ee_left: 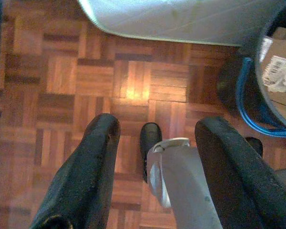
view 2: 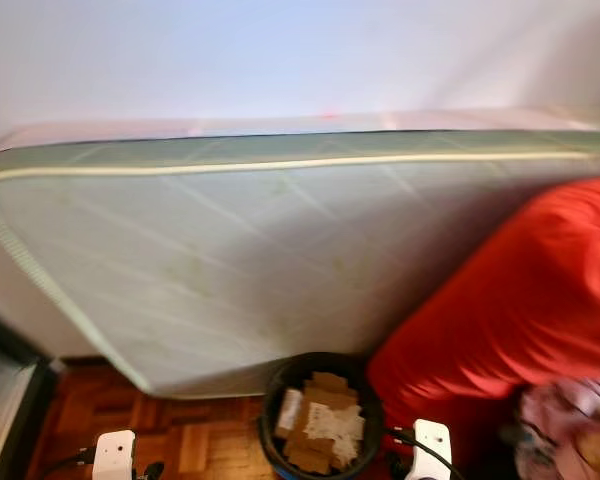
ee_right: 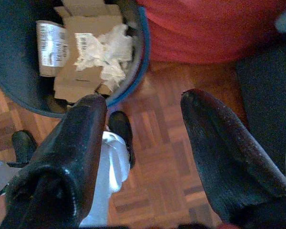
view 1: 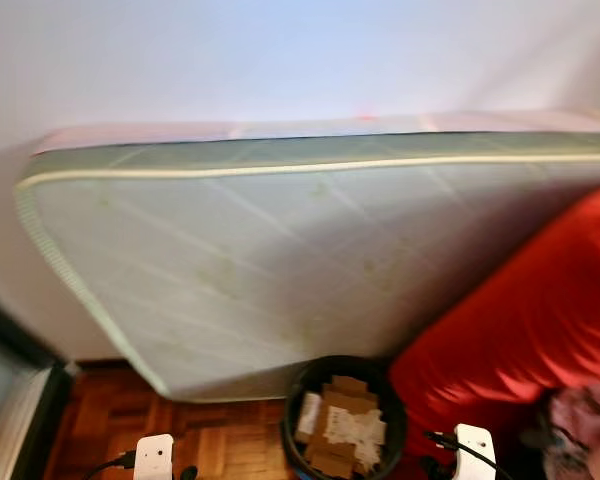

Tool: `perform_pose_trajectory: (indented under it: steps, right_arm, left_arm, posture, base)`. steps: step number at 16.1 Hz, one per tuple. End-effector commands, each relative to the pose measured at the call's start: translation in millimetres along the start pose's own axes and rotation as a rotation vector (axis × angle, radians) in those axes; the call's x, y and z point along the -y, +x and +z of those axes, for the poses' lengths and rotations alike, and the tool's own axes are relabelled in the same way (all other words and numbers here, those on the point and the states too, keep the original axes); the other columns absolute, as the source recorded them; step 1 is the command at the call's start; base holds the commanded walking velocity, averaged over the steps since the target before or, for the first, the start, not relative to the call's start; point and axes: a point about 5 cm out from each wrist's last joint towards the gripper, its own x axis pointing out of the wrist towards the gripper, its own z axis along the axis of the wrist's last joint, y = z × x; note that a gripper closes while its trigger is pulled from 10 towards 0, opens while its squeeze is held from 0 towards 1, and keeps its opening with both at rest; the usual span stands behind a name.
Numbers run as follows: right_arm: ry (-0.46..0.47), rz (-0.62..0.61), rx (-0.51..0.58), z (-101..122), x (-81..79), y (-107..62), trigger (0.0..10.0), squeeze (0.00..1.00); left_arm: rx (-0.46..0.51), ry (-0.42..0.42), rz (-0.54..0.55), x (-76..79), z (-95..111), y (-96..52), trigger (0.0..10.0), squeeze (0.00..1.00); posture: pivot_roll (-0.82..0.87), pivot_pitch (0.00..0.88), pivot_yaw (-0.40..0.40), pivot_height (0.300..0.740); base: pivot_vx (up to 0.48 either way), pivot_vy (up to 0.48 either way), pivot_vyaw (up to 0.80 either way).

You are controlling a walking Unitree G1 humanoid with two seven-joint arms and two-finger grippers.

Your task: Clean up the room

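A quilted mattress (view 1: 280, 260) leans against the wall behind a round black bin (view 1: 345, 420) of torn cardboard. A soft red beanbag (view 1: 530, 310) crowds its right. My left gripper (ee_left: 157, 143) and right gripper (ee_right: 143, 114) hang wide and empty over parquet floor (ee_left: 86, 81).

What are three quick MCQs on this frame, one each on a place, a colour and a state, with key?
1. Where does the bin stand?
A. On the parquet floor at the foot of the leaning mattress
B. On top of the mattress
C. Inside a cupboard

2. What colour is the big soft cushion to the bin's right?
A. Green
B. Red
C. Yellow

3. What state is the left claw in?
A. Shut on cardboard
B. Shut on nothing
C. Open, holding nothing

Key: 1 A, the head views show the bin on the wood below the mattress's lower edge. 2 B, the cushion is plainly red. 3 C, the left wrist view shows its fingers spread with only floor between; the right claw is open too.
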Motion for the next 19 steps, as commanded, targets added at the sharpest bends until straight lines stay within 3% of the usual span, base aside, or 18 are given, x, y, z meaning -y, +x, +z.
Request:
perform_pose_trajectory:
  steps: [1,6,10,19]
  right_arm:
    - [0.002,-0.001,-0.025,-5,2.2,-1.1,10.0,0.0]
    - [-0.025,0.026,-0.027,0,-12.9,2.7,10.0,0.0]
    - [-0.036,0.041,-0.028,3,-26.2,5.1,10.0,0.0]
    - [-0.049,0.038,-0.031,2,-18.7,3.9,10.0,0.0]
  left_arm:
    - [-0.006,-0.007,0.004,0.0,-4,-1.2,10.0,0.0]
    - [-0.008,-0.007,0.006,0.5,-4,-1.3,10.0,0.0]
    - [-0.014,0.057,0.031,-1.5,-5,-1.4,10.0,0.0]
    - [-0.012,0.02,0.026,0.6,-4,-1.1,10.0,0.0]
  posture:
    - [0.11,0.118,-0.037,0.74]
    - [0.11,0.126,-0.039,0.74]
    - [0.11,0.132,-0.04,0.74]
    - [0.11,0.134,-0.046,0.74]
  base:
    - [0.0,0.0,-0.72]
    - [0.0,0.0,-0.72]
    - [0.0,-0.094,-0.72]
    - [0.0,-0.042,-0.72]
